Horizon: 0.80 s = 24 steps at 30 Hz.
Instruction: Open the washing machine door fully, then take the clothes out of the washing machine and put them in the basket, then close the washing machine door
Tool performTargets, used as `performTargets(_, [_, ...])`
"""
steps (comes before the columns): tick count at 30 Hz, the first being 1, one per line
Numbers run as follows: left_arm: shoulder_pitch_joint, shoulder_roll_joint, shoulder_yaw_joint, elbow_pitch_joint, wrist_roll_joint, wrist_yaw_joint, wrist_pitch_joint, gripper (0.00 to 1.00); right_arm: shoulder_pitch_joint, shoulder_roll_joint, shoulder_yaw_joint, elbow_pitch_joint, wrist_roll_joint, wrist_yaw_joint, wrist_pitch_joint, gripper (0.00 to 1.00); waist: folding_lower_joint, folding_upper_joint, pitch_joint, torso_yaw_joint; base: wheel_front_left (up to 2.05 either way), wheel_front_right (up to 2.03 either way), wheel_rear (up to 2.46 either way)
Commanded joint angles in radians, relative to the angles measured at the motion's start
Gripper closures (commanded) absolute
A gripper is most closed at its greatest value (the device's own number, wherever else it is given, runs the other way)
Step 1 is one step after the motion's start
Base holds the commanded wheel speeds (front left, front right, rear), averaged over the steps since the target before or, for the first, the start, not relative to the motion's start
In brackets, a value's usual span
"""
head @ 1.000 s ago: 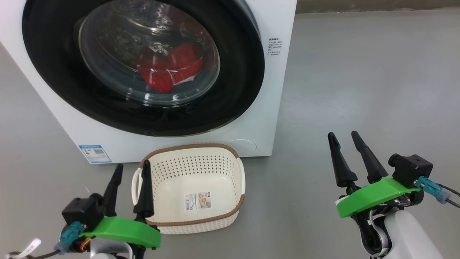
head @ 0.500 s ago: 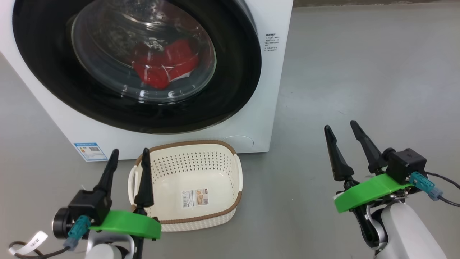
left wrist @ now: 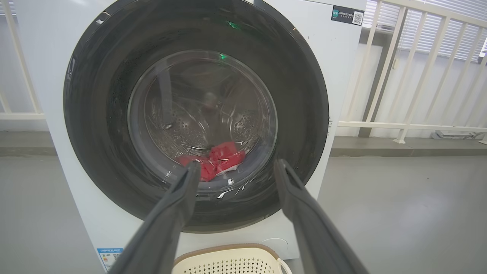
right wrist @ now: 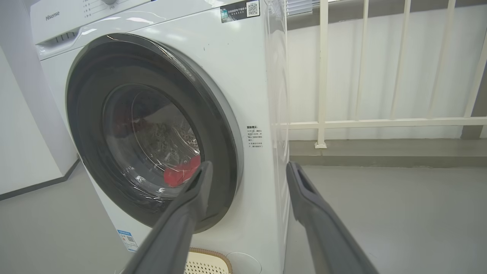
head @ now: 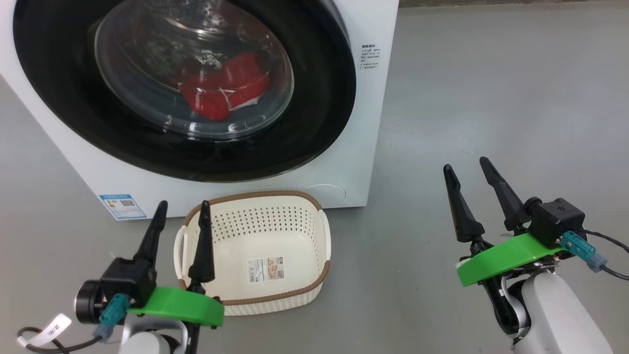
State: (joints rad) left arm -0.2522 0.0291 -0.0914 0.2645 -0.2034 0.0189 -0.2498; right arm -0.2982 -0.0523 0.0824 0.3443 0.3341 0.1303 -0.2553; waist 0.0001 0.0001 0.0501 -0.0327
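While both grippers hang with their prongs spread and nothing held, the left gripper (head: 184,203) sits at the lower left of the head view and the right gripper (head: 465,163) at the lower right. The left one's inner finger (head: 202,246) overlaps the left rim of the basket (head: 255,195); whether they touch I cannot tell. That basket stands on the floor (head: 491,98) at lower centre, just in front of the washer (head: 373,147), with a paper label (head: 266,270) on its bottom. The right one is over bare floor, well apart from both. At upper left the door (head: 319,123) is shut, and the clothes (head: 221,88) show red through its middle. In the left wrist view the left gripper (left wrist: 236,163) frames the door's lower part, with the clothes (left wrist: 220,158) between its tips. In the right wrist view the right gripper (right wrist: 249,164) straddles the washer's right front edge, with a white railing (right wrist: 323,76) behind.
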Motion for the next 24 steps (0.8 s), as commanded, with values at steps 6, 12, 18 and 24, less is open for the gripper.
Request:
performTargets(6, [-0.039, 0.021, 0.014, -0.034, -0.014, 0.006, -0.012, 0.0, -0.044, 0.002, 0.018, -0.03, 0.001, 0.0, -0.006, 0.0, -0.0001, -0.0001, 0.022, 0.013, 0.0, 0.0, 0.0])
performTargets(12, [-0.048, 0.021, 0.003, -0.043, -0.023, 0.006, -0.012, 0.0, -0.07, 0.002, 0.001, -0.023, 0.029, 0.0, -0.006, 0.0, -0.0001, -0.0001, 0.053, 0.028, 0.0, 0.0, 0.0])
performTargets(18, [-0.058, 0.021, -0.003, -0.051, -0.026, 0.002, -0.012, 0.0, -0.109, 0.002, -0.016, -0.016, 0.045, 0.0, -0.006, 0.38, -0.0001, -0.0001, 0.084, 0.039, 0.0, 0.0, 0.0])
performTargets(24, [-0.077, 0.021, -0.017, -0.056, -0.033, -0.005, -0.012, 0.0, -0.164, 0.002, -0.022, -0.015, 0.072, 0.0, -0.006, 1.0, -0.0001, -0.0001, 0.122, 0.052, 0.0, 0.0, 0.0])
